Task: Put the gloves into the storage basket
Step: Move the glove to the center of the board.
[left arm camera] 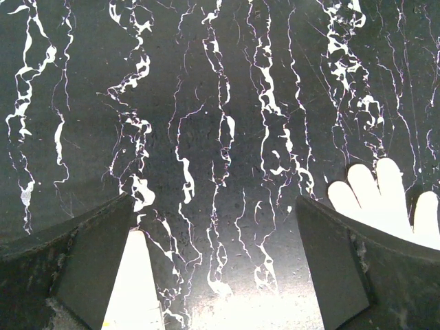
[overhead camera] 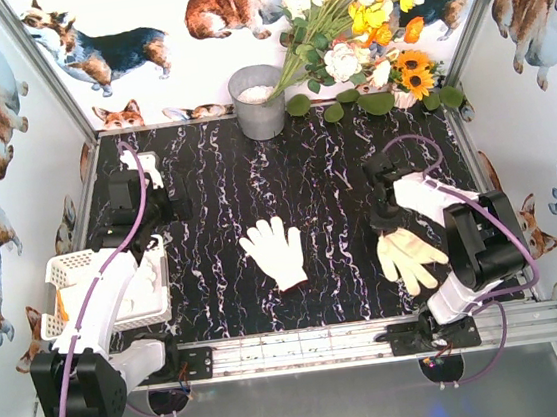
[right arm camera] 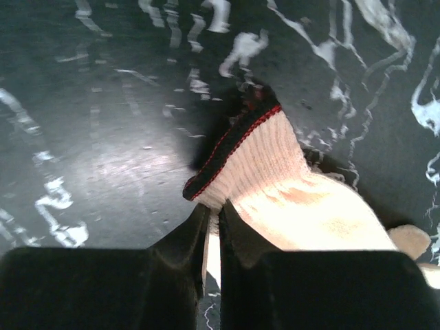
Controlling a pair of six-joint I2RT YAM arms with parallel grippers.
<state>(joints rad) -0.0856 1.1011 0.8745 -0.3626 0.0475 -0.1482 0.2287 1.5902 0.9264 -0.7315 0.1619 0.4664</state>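
As gloves lie in basket, bucket upright

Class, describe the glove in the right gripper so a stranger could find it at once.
On the black marbled table, look to the right side by the front rail. A cream-yellow glove lies there, its cuff pinched by the right gripper. Like the pure white glove at centre, its cuff has a black, red-stitched edge.

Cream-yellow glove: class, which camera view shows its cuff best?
Right wrist: the cream-yellow glove fills the frame, its dark-edged cuff nipped by the shut right pincer. Top external shows it small, cuff hidden under the pincer; left wrist does not show it.
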